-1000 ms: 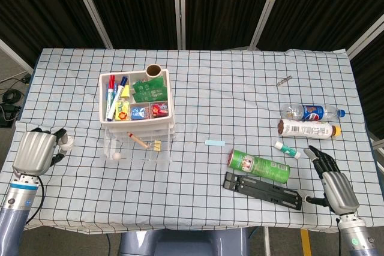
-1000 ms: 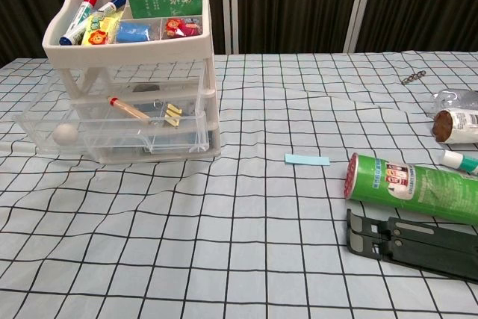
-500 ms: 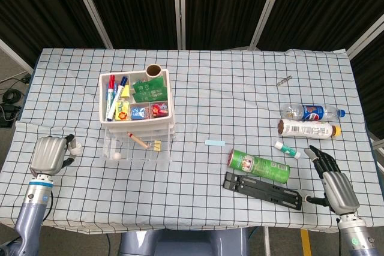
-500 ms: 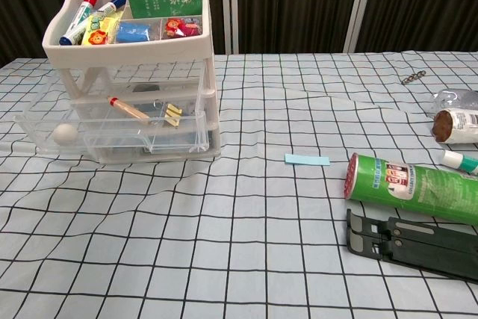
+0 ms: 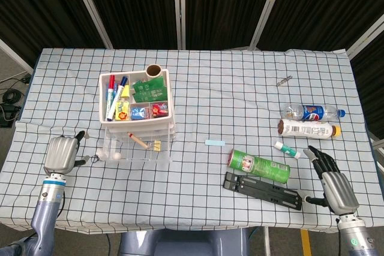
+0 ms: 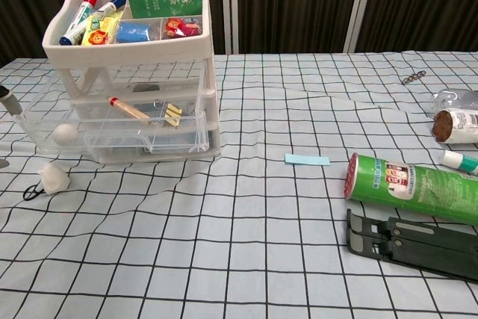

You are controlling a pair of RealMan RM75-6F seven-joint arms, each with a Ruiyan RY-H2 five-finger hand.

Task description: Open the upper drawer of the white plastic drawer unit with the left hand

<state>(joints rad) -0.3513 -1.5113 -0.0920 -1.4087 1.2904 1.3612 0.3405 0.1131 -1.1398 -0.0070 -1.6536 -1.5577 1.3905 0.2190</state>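
At front-left table edge, left hand point(image 5: 62, 153) now closer to white plastic drawer unit point(image 5: 137, 116) than second ago, fingers loosely spread, grasping nothing. Clear drawer point(image 6: 112, 136) sticks out already. Right hand point(image 5: 334, 184) rests open, far right. Left hand has just let go of small white object, I judge.

Checked cloth covers the bench point(image 5: 240, 82), and the white plastic drawer unit point(image 5: 137, 118) sits on it, left of centre. Right of the unit lies a pale blue slip point(image 5: 214, 142), further right a green can point(image 5: 258, 166) on its side, a black folding stand point(image 5: 263, 190) just in front. Beyond those, well right of the unit, two bottles point(image 5: 309, 120) lie together, with a small tube point(image 5: 287, 149) near.
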